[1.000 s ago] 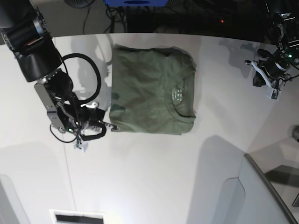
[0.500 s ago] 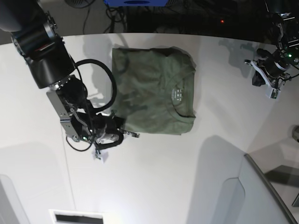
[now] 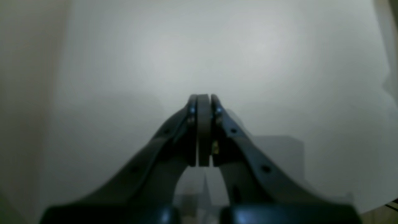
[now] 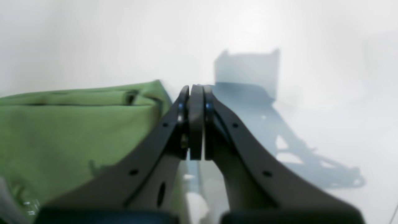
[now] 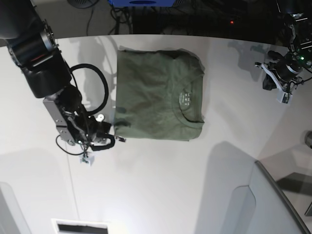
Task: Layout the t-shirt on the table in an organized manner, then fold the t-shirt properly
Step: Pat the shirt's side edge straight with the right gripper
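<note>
The t-shirt [image 5: 158, 95] lies folded into a squarish olive-green block on the white tabletop [image 5: 161, 185], toward the far edge and a little left of the middle in the base view. Its round collar faces the near right corner of the block, and inside the collar sits a small white printed label [image 5: 185, 99]; the print is too small and soft to read, only a few pale lines show. No other writing or brand mark can be made out anywhere.

The right claw [image 5: 116, 139] hangs at the near left corner of the t-shirt [image 4: 62, 133], its two fingers pressed together with nothing between them. In the right wrist view the tips [image 4: 196, 93] sit just beside the corner of the green cloth; whether they touch the cloth cannot be told, since the view is blurred there. The layered hem shows as a dark fold line along the top of the cloth.

The left claw [image 5: 282, 97] is well apart from the t-shirt, near the right edge of the tabletop. Its fingers are also closed on nothing, as the left wrist view shows [image 3: 203, 98], with only bare, hazy tabletop [image 3: 248, 56] beyond.

A grey panel [image 5: 273, 200] is cut off at the near right corner.
</note>
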Controlling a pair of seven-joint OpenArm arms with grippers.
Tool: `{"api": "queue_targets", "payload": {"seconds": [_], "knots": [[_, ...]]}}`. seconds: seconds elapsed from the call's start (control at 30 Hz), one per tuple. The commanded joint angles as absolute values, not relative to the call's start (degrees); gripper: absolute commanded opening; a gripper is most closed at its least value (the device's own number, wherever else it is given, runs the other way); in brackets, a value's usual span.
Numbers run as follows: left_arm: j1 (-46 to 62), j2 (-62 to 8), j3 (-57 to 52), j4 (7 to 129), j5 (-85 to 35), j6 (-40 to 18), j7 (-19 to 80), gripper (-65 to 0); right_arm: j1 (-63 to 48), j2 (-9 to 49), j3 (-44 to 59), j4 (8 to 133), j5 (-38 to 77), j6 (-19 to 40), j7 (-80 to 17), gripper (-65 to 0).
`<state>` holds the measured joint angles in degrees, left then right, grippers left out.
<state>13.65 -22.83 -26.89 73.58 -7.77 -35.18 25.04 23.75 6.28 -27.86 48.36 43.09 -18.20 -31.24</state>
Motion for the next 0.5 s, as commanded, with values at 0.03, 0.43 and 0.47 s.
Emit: {"api": "queue_targets", "payload": {"seconds": [0.03, 0.43, 0.47], "knots": [[13.4, -23.8, -27.1, 74.2, -8.3, -35.1, 24.1, -65.0, 25.6, 6.4, -27.3, 51.2, 40.6, -18.0, -30.3, -65.0], [13.0, -24.0, -27.5, 71.7, -8.3, -35.1, 24.1, -65.0, 19.6, 4.4, -27.3, 63.5, 47.0, -18.0, -40.7, -65.0], [13.0, -24.0, -27.4, 71.7, -8.3, -35.1, 24.1, -65.0, 20.0, 4.3, -27.6, 61.5, 47.0, -17.8, -39.3, -65.0]]}}
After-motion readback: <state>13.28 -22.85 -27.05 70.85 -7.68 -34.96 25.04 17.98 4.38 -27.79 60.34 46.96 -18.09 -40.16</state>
